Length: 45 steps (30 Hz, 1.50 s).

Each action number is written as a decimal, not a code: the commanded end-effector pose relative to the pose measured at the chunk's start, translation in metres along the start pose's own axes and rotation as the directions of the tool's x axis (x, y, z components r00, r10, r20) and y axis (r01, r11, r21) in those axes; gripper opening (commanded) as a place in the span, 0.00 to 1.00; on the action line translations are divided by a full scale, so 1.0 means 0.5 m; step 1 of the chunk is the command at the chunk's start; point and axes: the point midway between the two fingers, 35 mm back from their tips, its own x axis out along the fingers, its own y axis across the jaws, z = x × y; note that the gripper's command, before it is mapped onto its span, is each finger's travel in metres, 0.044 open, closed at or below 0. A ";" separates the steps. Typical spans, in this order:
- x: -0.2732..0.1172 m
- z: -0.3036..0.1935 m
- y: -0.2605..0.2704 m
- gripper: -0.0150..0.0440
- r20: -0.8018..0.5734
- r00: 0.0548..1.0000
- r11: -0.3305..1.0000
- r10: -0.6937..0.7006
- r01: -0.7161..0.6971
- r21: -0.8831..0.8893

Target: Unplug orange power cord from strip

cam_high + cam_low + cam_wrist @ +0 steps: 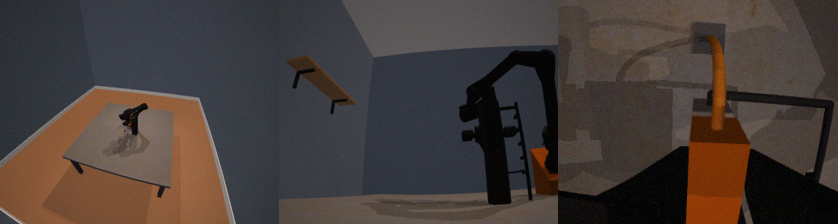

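Observation:
My gripper (pixel 716 157) is shut on the orange plug (pixel 714 202). In the wrist view its two black fingers press in from the left and right. The orange cord (pixel 718 80) (pixel 125 128) leaves the plug's far end and bends to a small grey square (pixel 702 45) on the table. A tall black upright piece (pixel 496 169) (pixel 136 125), perhaps the power strip, stands on the table and partly hides the gripper in the exterior view. The plug's near end is outside the wrist view, so whether it sits in a socket cannot be told.
A thin black frame (pixel 778 99) (pixel 523 141) stands beside the upright piece, right of the plug in the wrist view. An orange block (pixel 541 178) stands behind the arm at the right. The grey table (pixel 94 150) bears the arm. A wooden shelf (pixel 326 82) hangs at the left.

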 end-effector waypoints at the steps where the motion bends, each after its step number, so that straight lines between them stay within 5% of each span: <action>1: -0.002 0.017 0.002 0.25 0.005 1.000 1.000 0.002 -0.002 0.001; 24: -0.010 0.092 0.002 0.25 0.009 1.000 1.000 0.005 -0.005 0.002; 40: -0.008 0.100 0.002 0.97 0.006 1.000 1.000 0.007 -0.007 0.003; 45: -0.027 0.190 -0.001 1.00 0.008 1.000 1.000 0.008 -0.008 0.002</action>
